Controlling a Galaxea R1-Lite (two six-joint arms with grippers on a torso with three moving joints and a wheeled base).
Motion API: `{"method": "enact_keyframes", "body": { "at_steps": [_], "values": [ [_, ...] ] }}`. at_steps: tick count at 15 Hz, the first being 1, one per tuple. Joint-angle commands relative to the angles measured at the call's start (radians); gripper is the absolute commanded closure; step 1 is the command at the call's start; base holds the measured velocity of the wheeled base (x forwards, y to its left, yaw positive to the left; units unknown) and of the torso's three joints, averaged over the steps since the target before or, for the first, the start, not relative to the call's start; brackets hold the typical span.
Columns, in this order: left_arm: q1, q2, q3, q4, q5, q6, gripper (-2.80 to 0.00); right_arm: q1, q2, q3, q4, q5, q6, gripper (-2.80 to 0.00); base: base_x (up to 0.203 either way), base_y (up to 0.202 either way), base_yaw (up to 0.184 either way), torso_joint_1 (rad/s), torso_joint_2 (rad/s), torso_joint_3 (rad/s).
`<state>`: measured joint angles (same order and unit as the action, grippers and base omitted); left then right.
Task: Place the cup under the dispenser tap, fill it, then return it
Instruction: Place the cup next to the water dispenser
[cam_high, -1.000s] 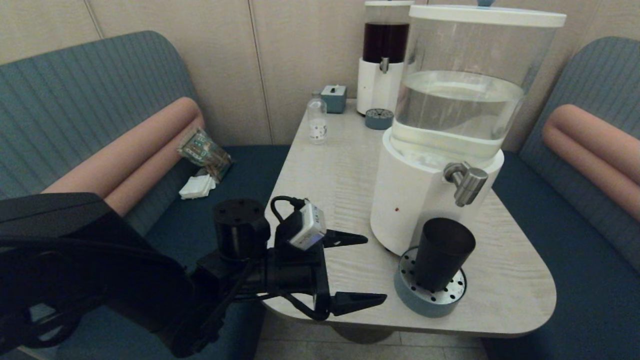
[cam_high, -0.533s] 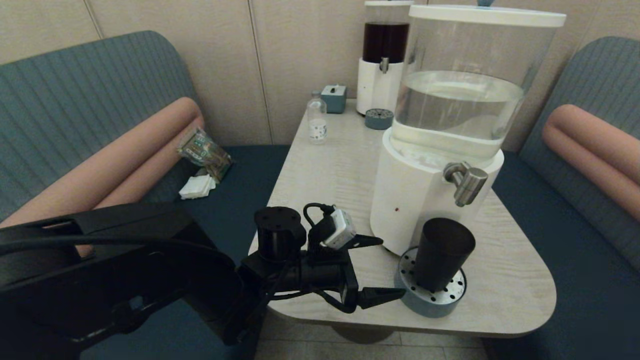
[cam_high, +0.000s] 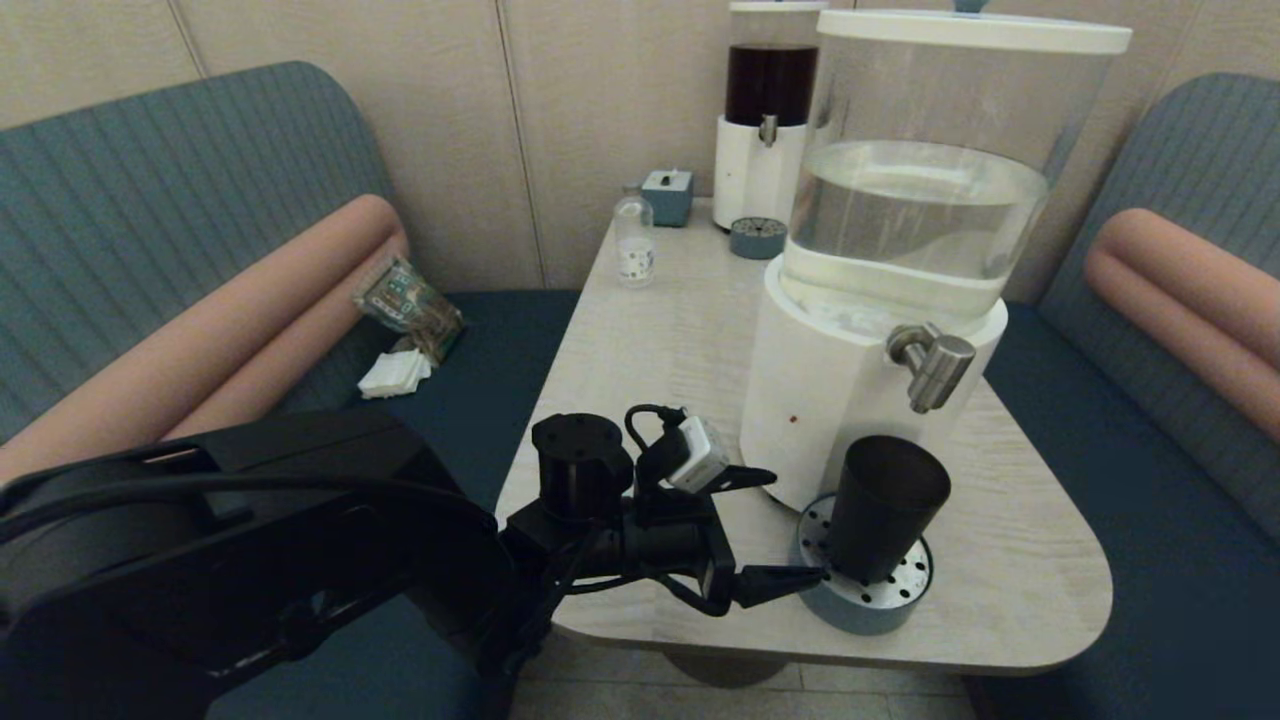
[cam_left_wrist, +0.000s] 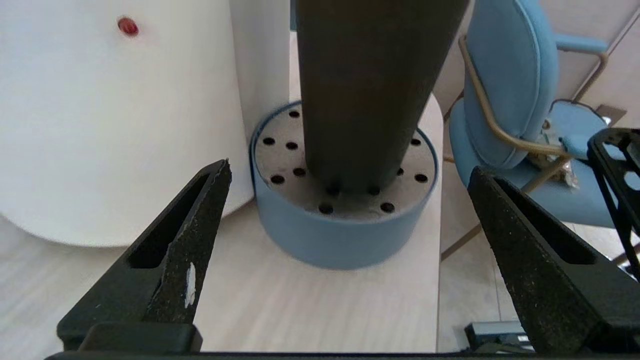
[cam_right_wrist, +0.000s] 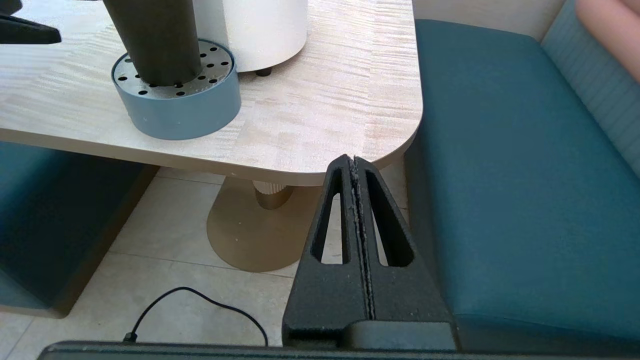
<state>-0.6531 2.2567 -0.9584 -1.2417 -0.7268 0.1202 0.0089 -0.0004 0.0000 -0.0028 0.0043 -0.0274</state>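
The dark tapered cup (cam_high: 884, 508) (cam_left_wrist: 367, 85) (cam_right_wrist: 150, 37) stands upright on a round blue drip tray (cam_high: 835, 605) (cam_left_wrist: 340, 240) (cam_right_wrist: 185, 112), below the brushed-metal dispenser tap (cam_high: 932, 365) of the big clear-tank dispenser (cam_high: 850, 380). My left gripper (cam_high: 790, 525) (cam_left_wrist: 350, 172) is open, low over the table just left of the cup, its fingers (cam_left_wrist: 190, 240) wide apart on either side of the tray and not touching the cup. My right gripper (cam_right_wrist: 353, 159) is shut and empty, parked below the table's near right corner, out of the head view.
A slimmer dark-liquid dispenser (cam_high: 768, 110), a small clear bottle (cam_high: 633, 240), a blue-grey box (cam_high: 668, 196) and a second small tray (cam_high: 758, 238) stand at the table's back. Teal benches flank the table (cam_high: 660, 340); a snack bag (cam_high: 408, 300) lies on the left bench.
My left arm has moved right and forward across the table's front, bringing the open gripper up to the cup and tray. Cup, tray and dispensers have not moved.
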Motion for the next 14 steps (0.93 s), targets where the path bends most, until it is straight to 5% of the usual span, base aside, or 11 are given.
{"method": "enact_keyframes", "body": {
  "at_steps": [1, 14],
  "values": [
    [-0.008, 0.021, -0.036, -0.005, -0.008, -0.001, -2.8, 0.0, -0.003, 0.0, 0.0, 0.0, -0.001, 0.0, 0.0, 0.0, 0.0, 0.0, 0.0, 0.0],
    [-0.063, 0.105, -0.14, -0.002, 0.005, -0.019, -2.8, 0.0, -0.003, 0.0, 0.0, 0.0, 0.0, 0.0, 0.0, 0.0, 0.0, 0.0, 0.0, 0.0]
  ]
}}
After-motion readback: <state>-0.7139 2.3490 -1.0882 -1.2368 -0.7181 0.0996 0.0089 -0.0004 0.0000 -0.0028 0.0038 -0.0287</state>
